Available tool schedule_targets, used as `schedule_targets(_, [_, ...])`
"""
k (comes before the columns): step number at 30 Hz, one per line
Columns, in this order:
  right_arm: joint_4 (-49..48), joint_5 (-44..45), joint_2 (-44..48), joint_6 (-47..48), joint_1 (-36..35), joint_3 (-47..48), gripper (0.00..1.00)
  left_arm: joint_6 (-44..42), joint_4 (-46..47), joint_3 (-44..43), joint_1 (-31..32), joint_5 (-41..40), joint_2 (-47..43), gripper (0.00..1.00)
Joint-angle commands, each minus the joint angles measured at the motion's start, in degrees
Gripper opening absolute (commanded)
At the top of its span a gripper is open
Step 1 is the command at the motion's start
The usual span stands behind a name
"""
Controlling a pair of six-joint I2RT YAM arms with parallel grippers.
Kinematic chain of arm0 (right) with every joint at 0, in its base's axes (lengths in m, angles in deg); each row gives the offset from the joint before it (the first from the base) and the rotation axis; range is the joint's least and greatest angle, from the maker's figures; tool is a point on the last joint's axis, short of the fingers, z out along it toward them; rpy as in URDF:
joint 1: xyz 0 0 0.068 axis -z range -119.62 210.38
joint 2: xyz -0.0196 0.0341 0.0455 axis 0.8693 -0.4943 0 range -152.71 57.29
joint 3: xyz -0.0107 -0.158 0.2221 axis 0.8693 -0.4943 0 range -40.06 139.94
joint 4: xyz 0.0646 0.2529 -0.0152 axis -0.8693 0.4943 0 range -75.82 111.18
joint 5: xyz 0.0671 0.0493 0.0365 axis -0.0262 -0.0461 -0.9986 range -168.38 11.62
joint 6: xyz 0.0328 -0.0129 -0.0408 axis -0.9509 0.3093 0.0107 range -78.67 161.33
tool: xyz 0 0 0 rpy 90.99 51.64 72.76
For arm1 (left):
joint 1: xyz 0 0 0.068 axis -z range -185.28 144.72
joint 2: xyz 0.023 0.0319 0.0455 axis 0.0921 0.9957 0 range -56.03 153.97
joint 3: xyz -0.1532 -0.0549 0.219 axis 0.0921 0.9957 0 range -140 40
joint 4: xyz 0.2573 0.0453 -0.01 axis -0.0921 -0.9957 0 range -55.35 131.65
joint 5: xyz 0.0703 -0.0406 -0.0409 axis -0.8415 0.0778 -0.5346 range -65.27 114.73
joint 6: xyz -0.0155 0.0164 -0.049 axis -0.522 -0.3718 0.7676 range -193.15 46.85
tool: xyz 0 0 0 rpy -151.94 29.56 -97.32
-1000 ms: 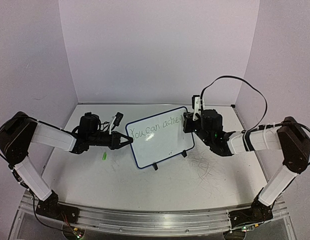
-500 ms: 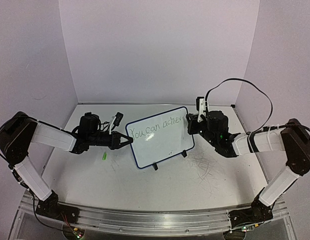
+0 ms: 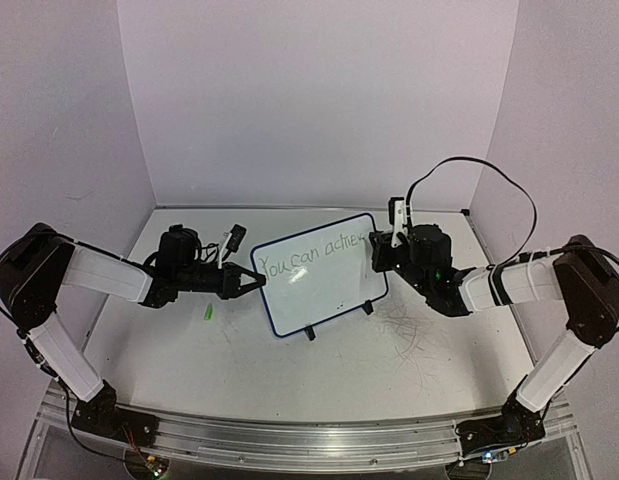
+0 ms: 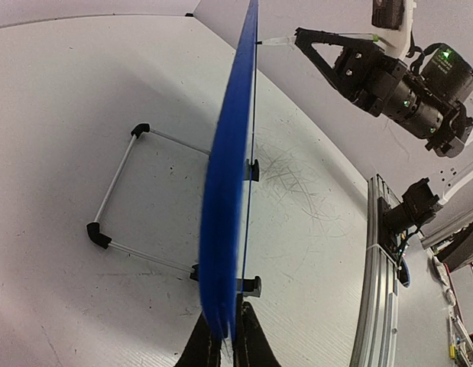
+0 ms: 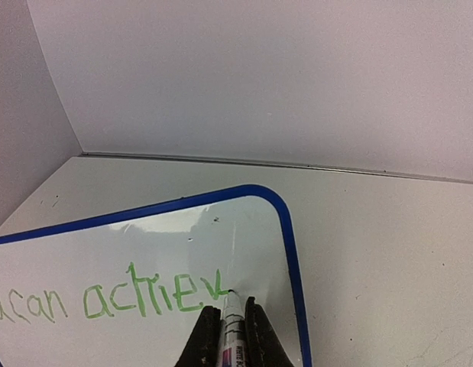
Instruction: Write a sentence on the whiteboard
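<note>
The whiteboard (image 3: 324,275) stands tilted on its two black feet at mid-table, blue-rimmed. Green words on it read "You can achiev" (image 3: 309,257); the right wrist view shows "can achiev" (image 5: 144,294). My left gripper (image 3: 257,282) is shut on the whiteboard's left edge; in the left wrist view the blue edge (image 4: 228,191) runs up from between the fingers (image 4: 253,344). My right gripper (image 3: 374,250) is shut on a white marker (image 5: 231,332), whose tip touches the board at the end of the last letter, near the right rim (image 5: 291,252).
A green marker cap (image 3: 207,313) lies on the table left of the board. Grey scribble marks (image 3: 414,335) cover the tabletop right of the board. The board's wire stand (image 4: 118,191) rests behind it. White walls enclose the table at the back and sides.
The right gripper with the marker shifted down slightly at the board's upper right corner. The green word has grown by a letter stroke. The left arm and board stayed still.
</note>
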Motion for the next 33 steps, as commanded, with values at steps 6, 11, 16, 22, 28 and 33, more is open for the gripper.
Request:
schedule_targets(6, [-1.06,4.58,-0.88,-0.26,0.05,2.48,0.00,-4.08,-3.72,-0.99,-0.11,-3.34,1.35,0.00])
schedule_targets(11, [-2.22,3.12,-0.90,0.07,0.05,2.89,0.00,-4.08,-3.70,-1.01,-0.11,-3.28,1.34,0.00])
schedule_targets(16, [-2.59,2.21,-1.47,0.15,0.05,3.50,0.00,-4.08,-3.71,-1.00,-0.11,-3.24,1.26,0.00])
schedule_targets(22, [-2.42,1.13,-1.73,-0.10,0.05,3.33,0.00,-4.13,-3.72,-1.01,-0.11,-3.21,1.39,0.00])
schedule_targets(28, [-1.50,-0.26,-1.67,-1.09,-0.10,2.54,0.00,-4.17,-3.71,-1.09,-0.11,-3.23,1.45,0.00])
schedule_targets(33, [-1.30,-0.30,-1.20,-1.74,-0.31,0.94,0.00,-4.18,-3.70,-1.01,-0.09,-3.25,1.27,0.00])
